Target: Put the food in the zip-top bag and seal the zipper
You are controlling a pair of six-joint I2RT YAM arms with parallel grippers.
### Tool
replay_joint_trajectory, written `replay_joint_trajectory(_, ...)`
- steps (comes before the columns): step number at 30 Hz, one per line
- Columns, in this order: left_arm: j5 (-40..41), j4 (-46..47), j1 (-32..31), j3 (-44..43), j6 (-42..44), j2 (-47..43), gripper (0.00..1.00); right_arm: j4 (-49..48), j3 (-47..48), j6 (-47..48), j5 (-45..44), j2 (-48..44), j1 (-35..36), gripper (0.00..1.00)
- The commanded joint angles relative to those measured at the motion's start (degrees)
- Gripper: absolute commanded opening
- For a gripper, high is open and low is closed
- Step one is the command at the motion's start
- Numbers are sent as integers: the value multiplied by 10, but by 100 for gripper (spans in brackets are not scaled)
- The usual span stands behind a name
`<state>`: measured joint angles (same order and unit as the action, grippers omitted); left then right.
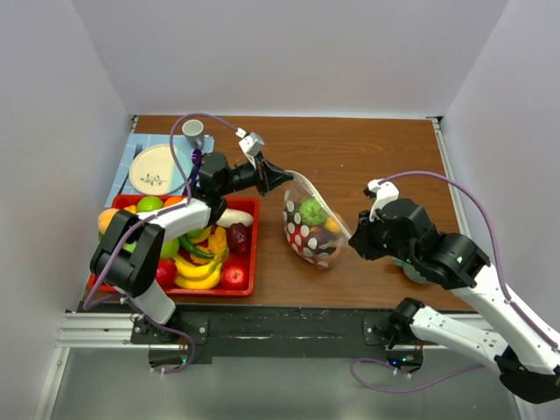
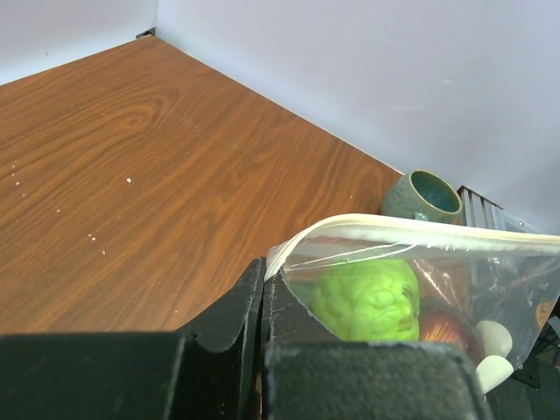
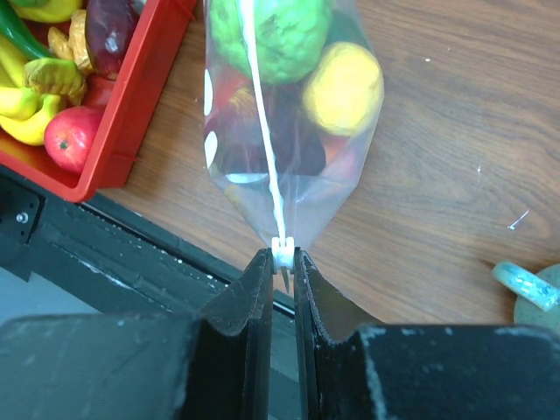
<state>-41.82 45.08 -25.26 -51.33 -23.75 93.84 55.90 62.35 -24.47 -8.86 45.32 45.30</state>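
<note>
**Between the two grippers: filled bag gripped at both ends**

At mid-table, just right of the red tray (image 1: pixel 255 254), the zip-top bag (image 1: pixel 311 229) is stretched between the arms; its belly sags toward the wooden table (image 1: pixel 367 149), though whether it rests there I cannot tell. The left gripper (image 1: pixel 284 178) is clamped on the bag's far upper corner; in its wrist view the fingers (image 2: pixel 227 328) pinch the plastic right where the zipper (image 2: pixel 394 226) begins. The right gripper (image 1: pixel 353 241) is closed on the opposite, near end; its wrist view shows the jaws nipping a small white tab at the end of the zipper strip, which runs away from them as one thin white line. Whether the strip is sealed along its whole length cannot be told.

Inside the bag lie a knobbly green fruit (image 3: pixel 271 31), a yellow fruit (image 3: pixel 344 87) and darker red and purple pieces beneath them.

More food is in the tray: bananas (image 1: pixel 197 273), a red apple (image 1: pixel 234 277), a dark plum (image 1: pixel 238 238).

Behind the tray stand a plate (image 1: pixel 157 168) and a cup (image 1: pixel 192 131); a teal mug (image 2: pixel 422 194) sits near the right arm.
</note>
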Motion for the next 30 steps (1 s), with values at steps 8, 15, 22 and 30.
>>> replay_joint_trajectory(8,41,10,15,-37,16,-3,0,45,12,-16,-23,-8,1,43)
replay_joint_trajectory(15,53,-24,10,-44,13,-6,12,33,92,-34,-113,37,1,91)
replay_joint_trajectory(22,114,-88,9,-45,8,-54,100,-32,95,-43,-137,78,1,98)
replay_joint_trajectory(30,324,-341,10,-61,-71,-152,100,-98,77,-56,-150,95,0,99)
